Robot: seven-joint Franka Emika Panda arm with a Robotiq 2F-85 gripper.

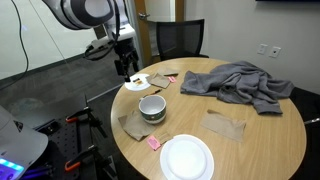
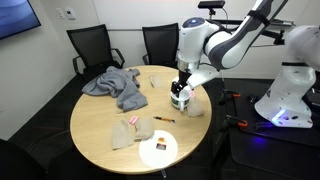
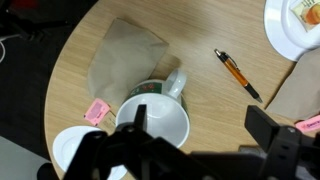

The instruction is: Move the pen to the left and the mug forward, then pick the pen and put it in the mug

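Over the table (image 3: 200, 30), we see the gripper (image 3: 198, 125) spread empty above the mug (image 3: 168, 116), pen (image 3: 238, 74) lying at its two o'clock, yet to be picked and dropped in.

arm (image 2: 225, 40): wearing glossy white rounded shells | joints: showing dark grey bands | gripper (image 1: 124, 70): looking matte black, blocky | fingers (image 3: 264, 124): showing thick, black
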